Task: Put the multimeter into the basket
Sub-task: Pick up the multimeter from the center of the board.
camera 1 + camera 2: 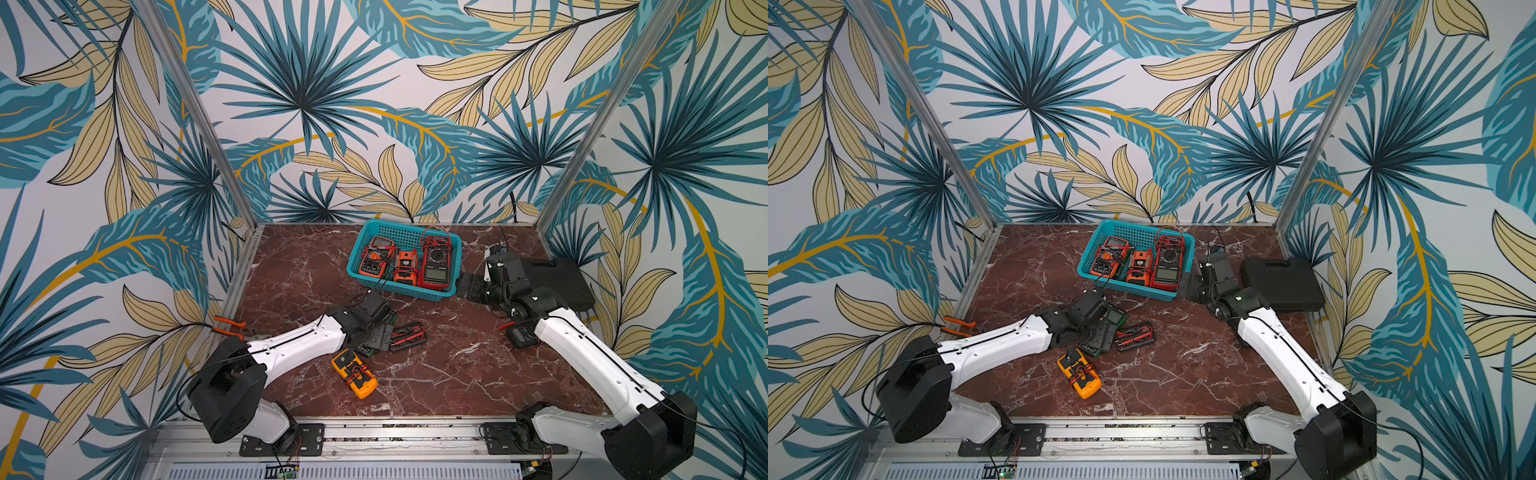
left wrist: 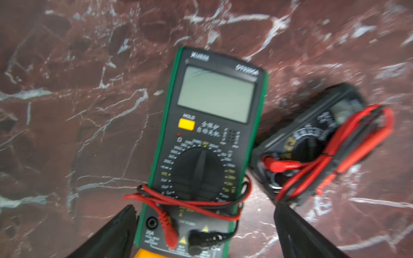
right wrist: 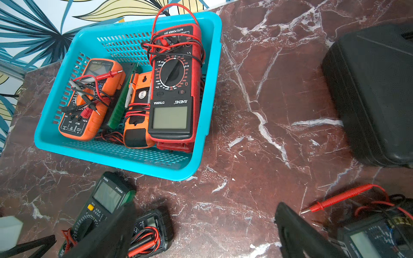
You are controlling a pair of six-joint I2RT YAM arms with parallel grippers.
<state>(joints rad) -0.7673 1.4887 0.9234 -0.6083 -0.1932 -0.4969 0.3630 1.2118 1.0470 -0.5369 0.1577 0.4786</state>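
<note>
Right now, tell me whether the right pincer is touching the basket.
Apart. The right wrist view shows bare marble between the basket and both fingers of the open right pincer.

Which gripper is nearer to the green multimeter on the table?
Left. The left gripper hangs over the green multimeter, jaws open; the right gripper is apart, beside the teal basket.

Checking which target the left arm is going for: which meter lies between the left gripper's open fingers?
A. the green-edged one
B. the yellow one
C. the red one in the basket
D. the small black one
A: the left wrist view shows the green-edged meter lying between the two spread fingers of the left gripper.
</note>
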